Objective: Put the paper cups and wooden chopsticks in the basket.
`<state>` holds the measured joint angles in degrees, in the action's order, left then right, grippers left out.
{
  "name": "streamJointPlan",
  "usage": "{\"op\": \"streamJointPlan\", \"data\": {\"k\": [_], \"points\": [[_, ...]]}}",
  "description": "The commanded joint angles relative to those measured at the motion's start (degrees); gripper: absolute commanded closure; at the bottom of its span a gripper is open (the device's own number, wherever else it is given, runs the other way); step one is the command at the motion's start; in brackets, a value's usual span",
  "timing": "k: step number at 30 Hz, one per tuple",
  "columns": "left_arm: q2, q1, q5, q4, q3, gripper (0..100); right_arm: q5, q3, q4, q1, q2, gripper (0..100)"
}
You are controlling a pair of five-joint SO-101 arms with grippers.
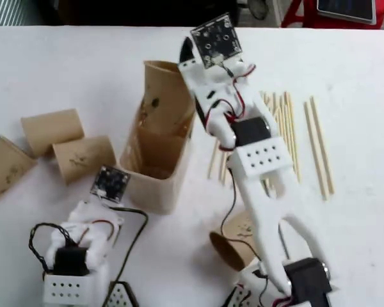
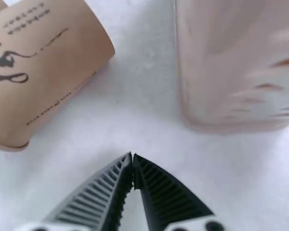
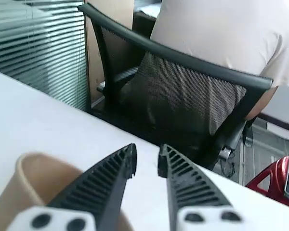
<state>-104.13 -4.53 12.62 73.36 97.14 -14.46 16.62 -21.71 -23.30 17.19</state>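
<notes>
A tan basket (image 1: 155, 167) stands mid-table with a brown paper cup (image 1: 166, 96) leaning upright in its far end. My right gripper (image 3: 147, 161) hovers just over that cup's rim (image 3: 33, 173), slightly open, nothing between its fingers; in the high view the right gripper (image 1: 189, 54) is at the cup's top. Three more cups (image 1: 51, 130) (image 1: 83, 157) (image 1: 6, 167) lie on their sides left of the basket. My left gripper (image 2: 132, 166) is shut and empty, low over the table between a lying cup (image 2: 38, 72) and the basket wall (image 2: 236, 67). Wooden chopsticks (image 1: 288, 131) lie scattered at right.
Another paper cup (image 1: 233, 246) lies on its side by the right arm's base. Two separate chopsticks (image 1: 321, 150) lie farthest right. A black mesh chair (image 3: 183, 91) with a seated person stands beyond the table's far edge.
</notes>
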Motion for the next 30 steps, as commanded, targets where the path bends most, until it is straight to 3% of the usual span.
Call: {"op": "streamJointPlan", "data": {"k": [1,5,11,21,30], "points": [[-0.4,0.6,0.3,0.4,-0.1,98,-0.4,-2.8,-8.7,-4.3,6.5,94.8],[-0.4,0.6,0.3,0.4,-0.1,98,-0.4,-1.4,-16.1,-9.5,9.7,94.7],[-0.4,0.6,0.3,0.4,-0.1,98,-0.5,-0.3,-16.2,-11.1,15.0,94.7],[-0.4,0.6,0.3,0.4,-0.1,98,-0.5,8.8,-26.9,-18.9,27.4,94.9],[-0.4,0.6,0.3,0.4,-0.1,98,-3.3,14.9,-18.8,-18.0,14.9,94.7]]}}
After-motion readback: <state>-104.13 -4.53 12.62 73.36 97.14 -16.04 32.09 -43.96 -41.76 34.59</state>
